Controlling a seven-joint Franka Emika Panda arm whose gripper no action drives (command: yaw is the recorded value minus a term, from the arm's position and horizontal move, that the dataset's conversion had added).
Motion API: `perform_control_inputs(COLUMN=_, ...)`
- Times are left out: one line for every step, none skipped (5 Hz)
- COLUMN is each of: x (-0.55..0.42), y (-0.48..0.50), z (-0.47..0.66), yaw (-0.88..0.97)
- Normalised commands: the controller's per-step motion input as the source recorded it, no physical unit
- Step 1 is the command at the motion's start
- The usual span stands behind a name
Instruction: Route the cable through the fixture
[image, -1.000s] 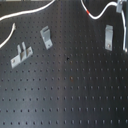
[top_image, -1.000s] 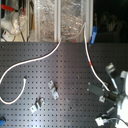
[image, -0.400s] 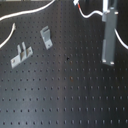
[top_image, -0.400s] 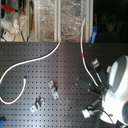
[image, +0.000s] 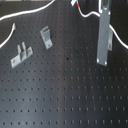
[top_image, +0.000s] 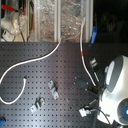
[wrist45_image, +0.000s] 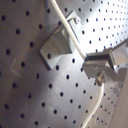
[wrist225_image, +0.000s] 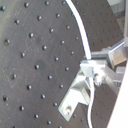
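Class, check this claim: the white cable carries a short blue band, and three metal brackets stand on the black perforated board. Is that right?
Not quite. The band on the cable is red, not blue, as the second exterior view shows. The three metal brackets do stand on the black perforated board.

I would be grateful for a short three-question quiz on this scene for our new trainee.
1. True or false: the cable bears a red band.
2. How many metal fixtures stand on the board in the first exterior view?
3. The board is: A) bare wood, B) black with rows of holes, C) clear glass.

Key: 1 true; 2 three; 3 B.
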Motion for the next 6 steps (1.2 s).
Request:
perform_control_inputs(x=-0.047, y=0.145, z=0.26, yaw=0.0)
perform_control_inputs(x=-0.032, y=0.136, z=0.22, yaw=0.0)
perform_control_inputs(x=0.051, y=0.178, z=0.38, yaw=0.0)
perform_control_inputs(x=-0.045, y=0.093, z=0.42, yaw=0.0)
perform_control_inputs(x=-0.17, y=0.052, z=0.17, yaw=0.0)
perform_control_inputs(x=-0.287, y=0.021, z=0.0, yaw=0.0)
